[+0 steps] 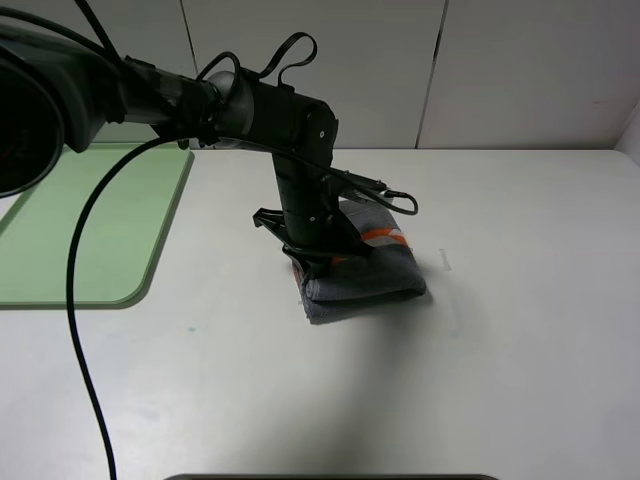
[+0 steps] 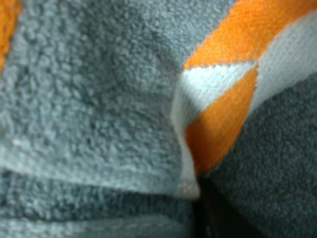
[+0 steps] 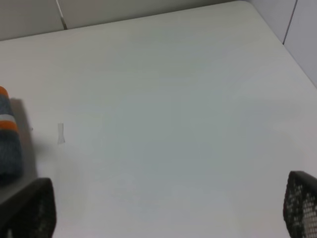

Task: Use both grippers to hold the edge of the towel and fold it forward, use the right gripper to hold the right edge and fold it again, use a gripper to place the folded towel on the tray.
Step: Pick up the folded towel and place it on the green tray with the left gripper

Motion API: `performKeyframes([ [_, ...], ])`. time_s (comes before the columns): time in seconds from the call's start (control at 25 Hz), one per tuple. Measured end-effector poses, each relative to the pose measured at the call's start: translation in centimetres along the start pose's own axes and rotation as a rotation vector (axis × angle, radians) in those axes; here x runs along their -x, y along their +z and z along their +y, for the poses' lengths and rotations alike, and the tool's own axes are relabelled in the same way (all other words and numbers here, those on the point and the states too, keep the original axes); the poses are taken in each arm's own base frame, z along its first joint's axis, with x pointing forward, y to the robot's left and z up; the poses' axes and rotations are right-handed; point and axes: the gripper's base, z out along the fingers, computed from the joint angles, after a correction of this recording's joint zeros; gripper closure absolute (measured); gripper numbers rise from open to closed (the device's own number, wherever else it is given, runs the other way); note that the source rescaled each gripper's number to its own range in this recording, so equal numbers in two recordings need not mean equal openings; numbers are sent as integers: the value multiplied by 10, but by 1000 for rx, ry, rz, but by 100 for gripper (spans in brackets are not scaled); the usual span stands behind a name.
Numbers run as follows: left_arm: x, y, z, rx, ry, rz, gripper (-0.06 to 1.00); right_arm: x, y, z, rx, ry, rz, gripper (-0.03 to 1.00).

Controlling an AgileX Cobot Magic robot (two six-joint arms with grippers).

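Exterior high view is showing the left hand (image 1: 305, 262) pressing down on the near left corner of the folded towel (image 1: 365, 270), which is lying on the white surface (image 1: 500, 350). The tray (image 1: 90, 230) is sitting well off to that hand's left, with nothing on it. The hand appears to be pinching the towel's layers, but its fingertips are buried in cloth, so I cannot confirm the grip. For this step, the hand should be gathering every layer at once, lifting straight up before travelling sideways, so the bundle is not unfolding or dragging. Left wrist view is filling entirely with blurred grey terry and the orange-and-white band (image 2: 233, 99); no fingers are showing there. Right wrist view is showing the right hand (image 3: 168, 208) spread wide and holding nothing, with the towel only peeking in at the picture's edge. The right arm itself is not appearing in the exterior view.
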Motion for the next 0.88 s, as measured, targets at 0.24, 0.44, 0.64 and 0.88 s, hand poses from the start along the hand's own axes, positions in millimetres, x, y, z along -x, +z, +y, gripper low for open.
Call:
performKeyframes([
  [0.24,-2,0,7,26,-7,28,28,0,0,0,-5,-3,0,-3],
  [0.44,-3,-3,10,33,-22,39,-1,0,0,0,-5,-3,0,-3],
  [0.64,-6,-12,5,23,-71,31,-5,0,0,0,0,0,0,-3],
  [0.88,-4,-15,2,13,-122,-14,-6,0,0,0,0,0,0,-3],
])
